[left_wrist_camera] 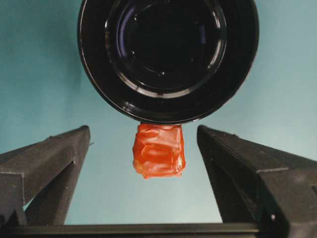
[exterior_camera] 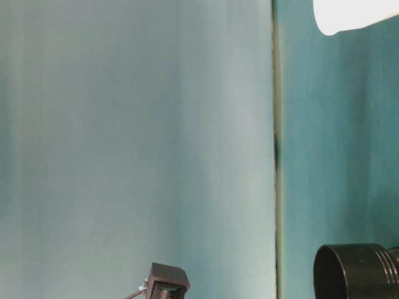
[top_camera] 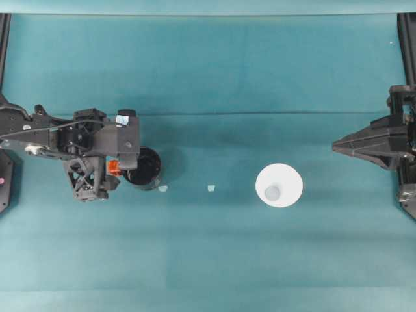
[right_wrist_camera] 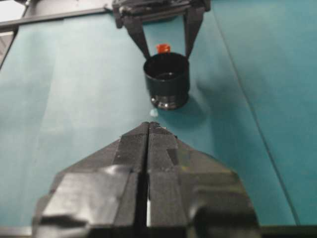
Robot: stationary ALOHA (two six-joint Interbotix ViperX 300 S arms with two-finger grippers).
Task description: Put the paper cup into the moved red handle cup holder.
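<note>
The red handle cup holder (top_camera: 145, 167) is a glossy black cup standing upright left of centre, with its orange-red handle (top_camera: 114, 167) facing my left arm. My left gripper (top_camera: 121, 168) is open, and its fingers straddle the handle (left_wrist_camera: 159, 150) with a gap on each side below the holder's rim (left_wrist_camera: 168, 106). The paper cup (top_camera: 279, 185) is a white disc standing alone right of centre, also seen from table level (exterior_camera: 355, 15). My right gripper (top_camera: 338, 146) is shut and holds nothing at the far right. From the right wrist its tips (right_wrist_camera: 149, 126) point at the holder (right_wrist_camera: 167, 79).
Two small pale scraps (top_camera: 163, 188) (top_camera: 211, 188) lie on the teal cloth between the holder and the paper cup. Dark frame posts (top_camera: 407, 39) stand at the table's corners. From table level, the holder (exterior_camera: 355, 271) sits near the cloth's edge.
</note>
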